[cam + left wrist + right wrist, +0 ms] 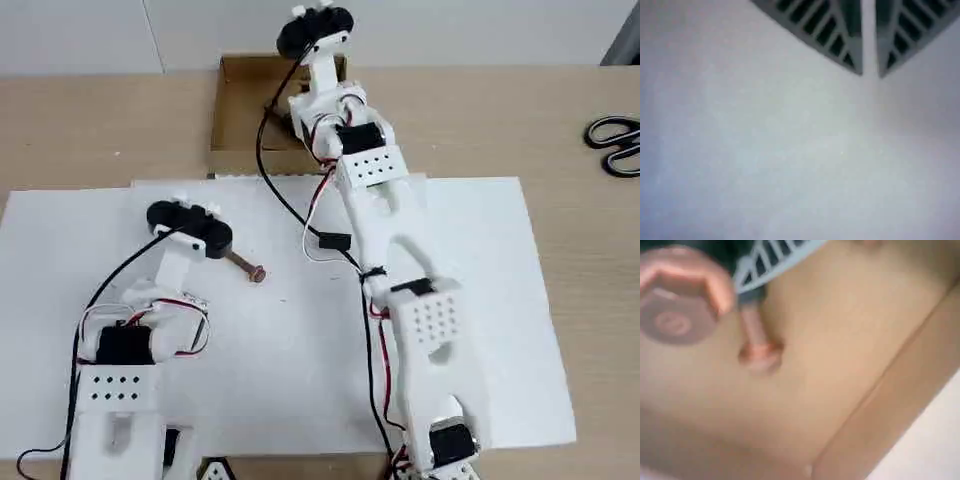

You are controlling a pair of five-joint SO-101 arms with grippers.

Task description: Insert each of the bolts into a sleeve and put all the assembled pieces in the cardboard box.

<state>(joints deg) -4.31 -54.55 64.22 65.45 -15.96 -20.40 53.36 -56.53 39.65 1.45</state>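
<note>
Right wrist view showed a copper piece [759, 352] in the cardboard box [880, 405]. One bolt [246, 265] lay outside, yet to go. Left gripper [867, 70] and right gripper [751, 287]: couldn't tell their closure.

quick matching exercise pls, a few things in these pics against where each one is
Things:
1 bolt
2 scissors
3 cardboard box
4 right arm

Places:
a on the bare table, at its right edge
b lying on the white paper
c stretched across the paper to the box
d on the table at the paper's far edge

Pairs: 1-b; 2-a; 3-d; 4-c
</note>
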